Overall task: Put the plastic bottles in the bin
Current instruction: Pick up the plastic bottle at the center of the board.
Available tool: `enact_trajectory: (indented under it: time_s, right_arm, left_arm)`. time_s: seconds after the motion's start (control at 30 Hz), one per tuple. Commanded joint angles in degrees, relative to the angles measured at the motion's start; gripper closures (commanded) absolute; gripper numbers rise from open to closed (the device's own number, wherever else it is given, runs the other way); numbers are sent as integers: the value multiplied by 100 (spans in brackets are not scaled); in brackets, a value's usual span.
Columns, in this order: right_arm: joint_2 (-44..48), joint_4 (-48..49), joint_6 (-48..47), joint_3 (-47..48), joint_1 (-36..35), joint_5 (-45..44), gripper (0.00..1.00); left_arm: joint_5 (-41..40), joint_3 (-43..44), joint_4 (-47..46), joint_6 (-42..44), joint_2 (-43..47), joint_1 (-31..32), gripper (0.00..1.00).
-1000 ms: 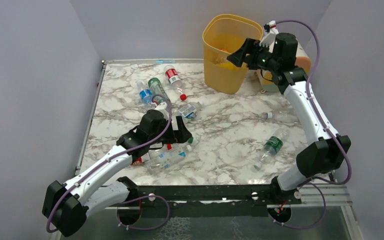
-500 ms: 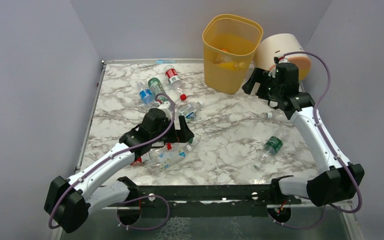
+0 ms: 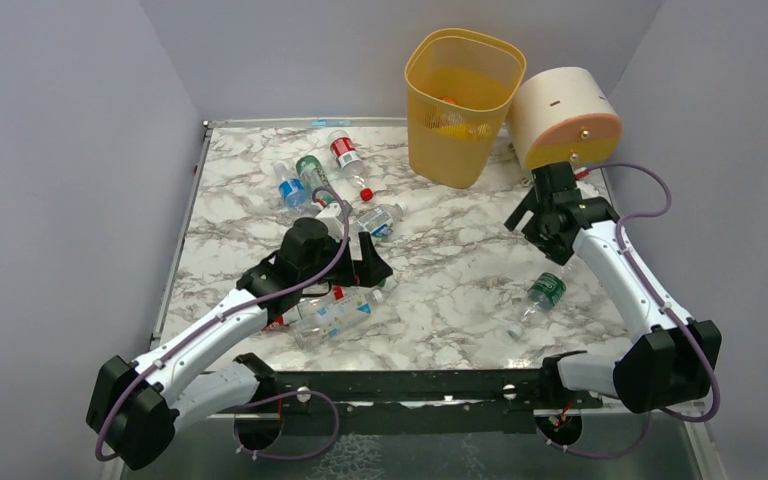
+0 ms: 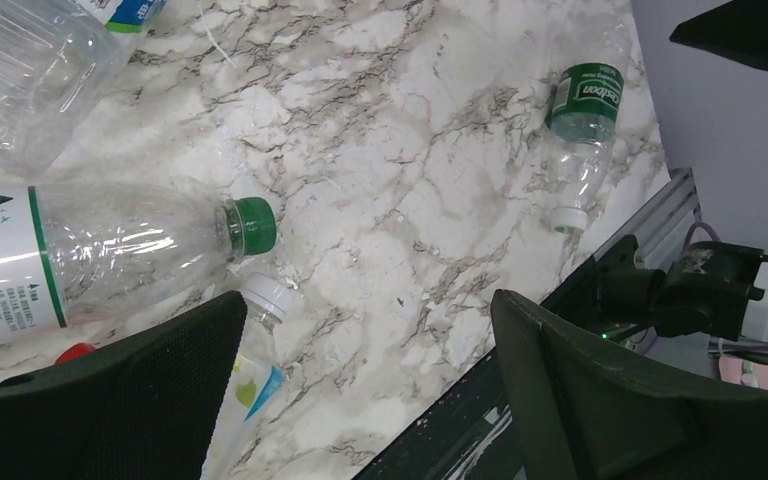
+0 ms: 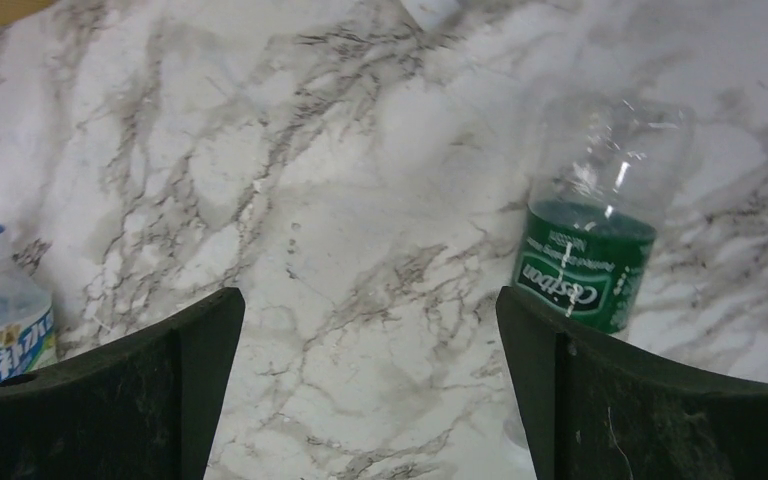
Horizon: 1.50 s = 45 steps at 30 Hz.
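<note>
The yellow-orange bin (image 3: 422,130) stands at the back, with something orange inside. Several bottles lie left of centre: a red-label one (image 3: 344,152), a green-label one (image 3: 312,170) and a blue-label one (image 3: 291,189). My left gripper (image 3: 365,266) is open and empty over a green-cap bottle (image 4: 110,250) and a white-cap bottle (image 4: 260,330). My right gripper (image 3: 532,228) is open and empty, low over bare table. A clear bottle with a green label (image 3: 545,290) lies just right of it in the right wrist view (image 5: 590,250). A blue-cap bottle (image 5: 0,310) lies to its left.
A cream-and-peach cylinder (image 3: 563,115) lies right of the bin, just behind my right arm. A black rail (image 3: 410,385) runs along the near edge. Grey walls close in the left, back and right sides. A small white cap (image 5: 430,10) shows beyond the right gripper.
My right arm has swung from the bin's rim down and forward to the table near the green-label bottle, open throughout. My left gripper has hardly moved.
</note>
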State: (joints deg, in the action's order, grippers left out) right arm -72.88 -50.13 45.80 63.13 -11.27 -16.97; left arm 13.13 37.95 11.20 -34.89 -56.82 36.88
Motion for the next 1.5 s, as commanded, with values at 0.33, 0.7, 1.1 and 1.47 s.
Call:
enact_trajectory:
  time_s: [0.33, 0.7, 1.1, 1.47]
  right_arm:
    - [-821, -1264, 2025, -696, 2, -309, 1]
    - [-1040, -1544, 2254, -867, 2, -291, 1]
    - [-1152, -1345, 2438, -1435, 2, 0, 0]
    - [-1395, -698, 2173, -1789, 2, 308, 18]
  left_arm:
    - [480, -116, -368, 104, 524, 43, 1]
    - [472, -271, -294, 180, 822, 38, 1]
    - [489, -236, -288, 247, 846, 38, 1]
    - [466, -214, -256, 255, 814, 33, 1]
